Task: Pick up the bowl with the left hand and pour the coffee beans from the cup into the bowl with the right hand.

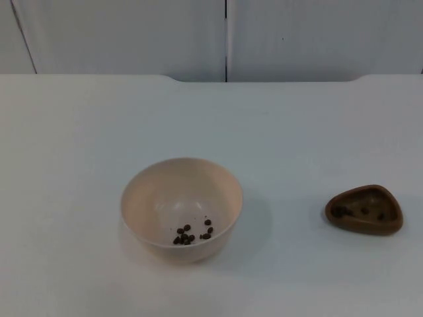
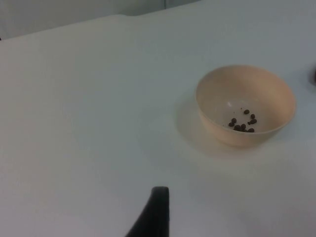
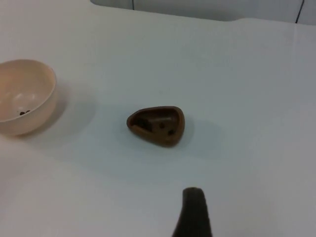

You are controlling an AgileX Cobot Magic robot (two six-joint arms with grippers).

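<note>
**Bowl and cup both standing free on the worktop**

Top view: the cream bowl (image 1: 181, 208) sits upright on the white worktop (image 1: 79, 132), a little left of the middle, with a small cluster of coffee beans (image 1: 192, 233) lying on its floor toward the near side. The brown cup (image 1: 364, 209), a shallow rounded-triangle dish, rests flat well off to the bowl's right with a few dark beans in it. The two stand well apart, each on the side of the arm meant to take it, which suits the split of work: bowl for the left, cup for the right. Behind them the worktop ends at the grey wall (image 1: 225, 36).

Left wrist view: the bowl (image 2: 245, 103) stands some way ahead, untouched, its beans (image 2: 243, 123) gathered low on the inner slope. One black fingertip of the left tool (image 2: 154, 213) rises in the foreground, far from the rim and holding nothing; whether its fingers are spread or closed I cannot tell. The arm seems to be waiting back from the bowl.

Right wrist view: the cup (image 3: 156, 125) lies ahead, open side up, with the bowl (image 3: 23, 96) off to one side. The right tool (image 3: 193, 213) shows one dark fingertip, clear of the cup and empty; its opening cannot be judged either.

Since neither thing is lifted yet beans lie in both, I judge either that the pour is partly done or that the beans were set out this way.
</note>
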